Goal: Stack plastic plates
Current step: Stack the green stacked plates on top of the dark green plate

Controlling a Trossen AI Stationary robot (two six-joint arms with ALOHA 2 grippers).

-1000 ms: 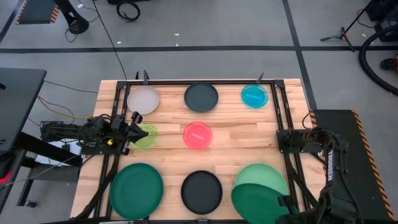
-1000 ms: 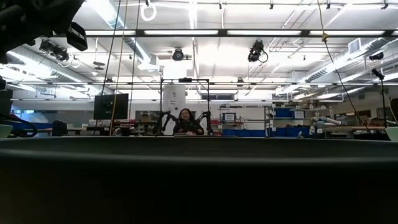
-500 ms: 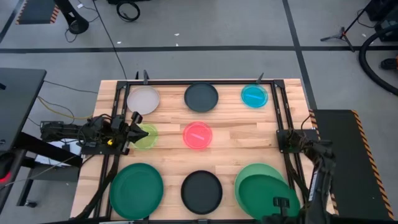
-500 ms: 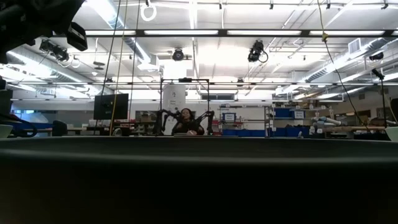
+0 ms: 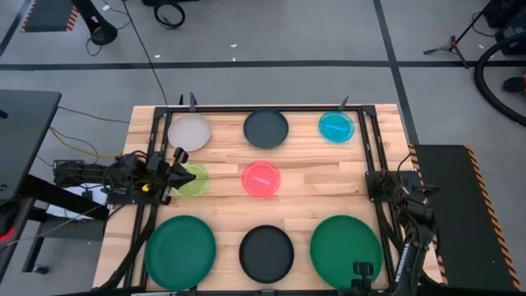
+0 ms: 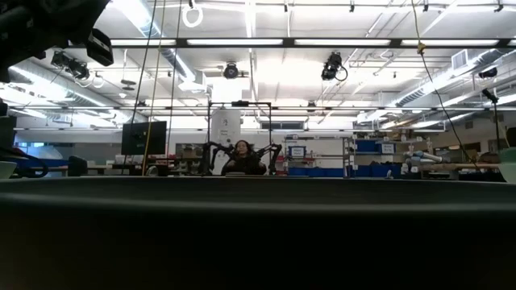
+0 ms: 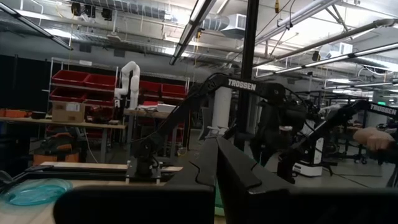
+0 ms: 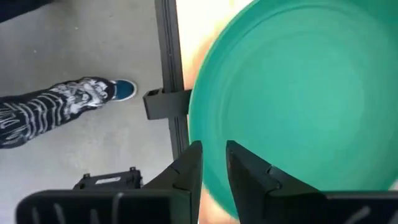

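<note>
The upper dark green plate [image 5: 346,244] lies at the near right of the table and covers the light green plate, which is hidden beneath it. My right gripper [image 5: 362,270] is at its near edge, opening to let go of its rim. Another dark green plate [image 5: 181,251] and a black plate [image 5: 266,252] lie flat in the near row. The lime plate [image 5: 193,181] and the pink plate [image 5: 261,178] sit in the middle row. The whitish-grey plate [image 5: 189,131], a second black plate [image 5: 265,127] and the cyan plate [image 5: 336,126] fill the far row. My left gripper [image 5: 177,164] waits shut beside the lime plate. My right gripper [image 8: 213,146] is letting go of the dark green plate at its near rim [image 8: 214,127], the two fingers parting, one finger [image 8: 189,165] at the rim's outer edge and the other over the plate's inside. The fingers come from above, pointing down. The plate lies level over the hidden light green plate.
A black metal frame [image 5: 371,148] runs along the table's sides and far edge. A person's leg and shoe [image 8: 68,102] stand on the floor beside the near right corner. Bare wood [image 5: 320,177] shows between the plate rows. Another person [image 6: 240,157] sits far behind the table.
My right gripper has carried the dark green plate from overhanging the near right corner toward the far edge and slightly left. The plate now sits squarely over the light green plate, which showed a second ago and is now covered. The left arm kept still.
</note>
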